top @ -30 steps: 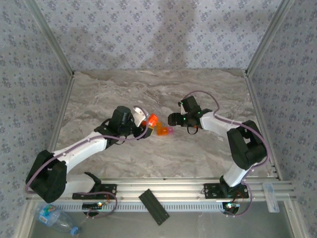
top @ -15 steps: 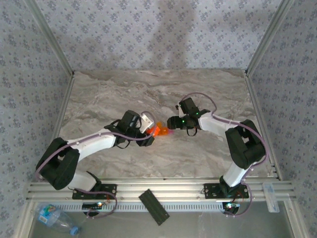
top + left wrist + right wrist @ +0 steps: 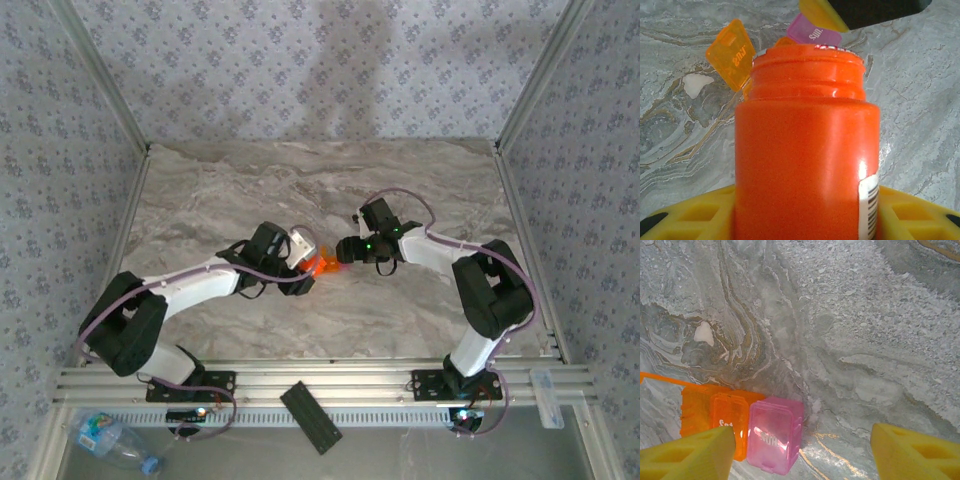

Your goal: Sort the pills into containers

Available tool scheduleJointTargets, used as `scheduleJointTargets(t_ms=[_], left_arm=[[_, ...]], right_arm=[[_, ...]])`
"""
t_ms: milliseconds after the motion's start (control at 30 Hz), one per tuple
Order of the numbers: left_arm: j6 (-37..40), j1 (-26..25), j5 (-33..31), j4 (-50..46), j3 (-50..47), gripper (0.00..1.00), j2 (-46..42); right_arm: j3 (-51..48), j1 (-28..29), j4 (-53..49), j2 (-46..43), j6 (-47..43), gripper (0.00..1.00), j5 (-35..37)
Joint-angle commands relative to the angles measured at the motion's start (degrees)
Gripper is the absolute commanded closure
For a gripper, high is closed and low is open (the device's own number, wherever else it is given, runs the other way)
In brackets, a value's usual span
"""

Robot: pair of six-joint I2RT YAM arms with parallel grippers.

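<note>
Now the left tool point(image 3: 306, 262) clamps the orange pill bottle point(image 3: 805, 145).

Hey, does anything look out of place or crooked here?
A black bar lies askew across the front rail, and a plastic water bottle lies on its side at the near left.

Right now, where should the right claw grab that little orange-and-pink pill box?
Probably from above, pinching the box across its outer walls, orange one side, pink the other. It lies flat on the table with straight, parallel sides, and the right gripper hangs open over it. Steer clear of the thin orange flap sticking out.
</note>
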Motion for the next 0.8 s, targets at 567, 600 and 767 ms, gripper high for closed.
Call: scheduleJointTargets(t_ms=[567, 600, 767], left_arm=[[5.4, -0.2, -1.6, -13.1, 11.1, 1.00, 5.8], [5.6, -0.3, -1.6, -13.4, 11.4, 1.00, 6.1], [6.4, -0.2, -2.1, -14.8, 12.5, 1.00, 6.8]], right_arm=[[-0.2, 0.4, -2.1, 0.5, -1.4, 0.20, 2.4], [-0.1, 0.5, -2.1, 0.6, -1.4, 0.20, 2.5], [0.0, 0.4, -2.8, 0.9, -1.5, 0.20, 3.4]])
